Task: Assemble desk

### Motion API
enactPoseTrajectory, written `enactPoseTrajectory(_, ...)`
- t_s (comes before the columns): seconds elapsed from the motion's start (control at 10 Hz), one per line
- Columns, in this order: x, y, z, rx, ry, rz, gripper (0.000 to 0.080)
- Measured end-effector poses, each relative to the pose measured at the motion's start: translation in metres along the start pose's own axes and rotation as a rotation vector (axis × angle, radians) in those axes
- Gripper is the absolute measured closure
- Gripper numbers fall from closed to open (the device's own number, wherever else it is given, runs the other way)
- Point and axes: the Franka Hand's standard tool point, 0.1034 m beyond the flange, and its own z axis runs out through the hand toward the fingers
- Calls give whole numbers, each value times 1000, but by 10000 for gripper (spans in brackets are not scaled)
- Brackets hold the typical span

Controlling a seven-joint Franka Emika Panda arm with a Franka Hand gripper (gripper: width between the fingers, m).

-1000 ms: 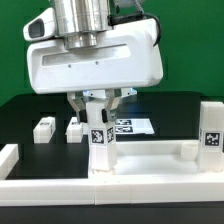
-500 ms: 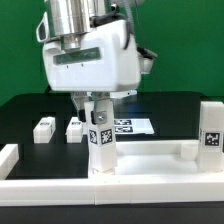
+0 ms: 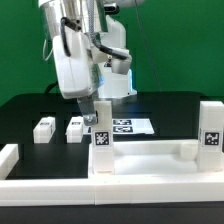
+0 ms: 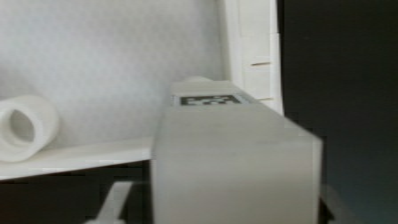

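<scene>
As gripper grips upright leg, arm overhead

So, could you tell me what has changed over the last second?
The gripper has turned about its vertical axis on the upright leg, from broadside to edge-on, seemingly screwing it into the desk top. Its fingers closed on the leg. The two loose legs and the marker board have not moved.

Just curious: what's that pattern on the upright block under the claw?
A black-and-white square tag on the white leg, clearest in the exterior view.
</scene>
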Motion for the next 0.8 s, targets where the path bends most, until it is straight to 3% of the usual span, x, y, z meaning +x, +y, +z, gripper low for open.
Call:
enactPoseTrajectory(0.1,-1,1,0,-13,-1,-76,427)
enactPoseTrajectory(0.2,-8,3,-1,-56,-31,-323,246)
enactPoseTrajectory(0.3,-14,4,-2,-86,-69,-508,246)
enactPoseTrajectory(0.4,-14,5,-2,-90,-84,-594,170)
enactPoseTrajectory(0.7,-12,6,-2,-85,-87,-801,151)
enactPoseTrajectory(0.8,-10,6,-2,-95,-77,-959,151)
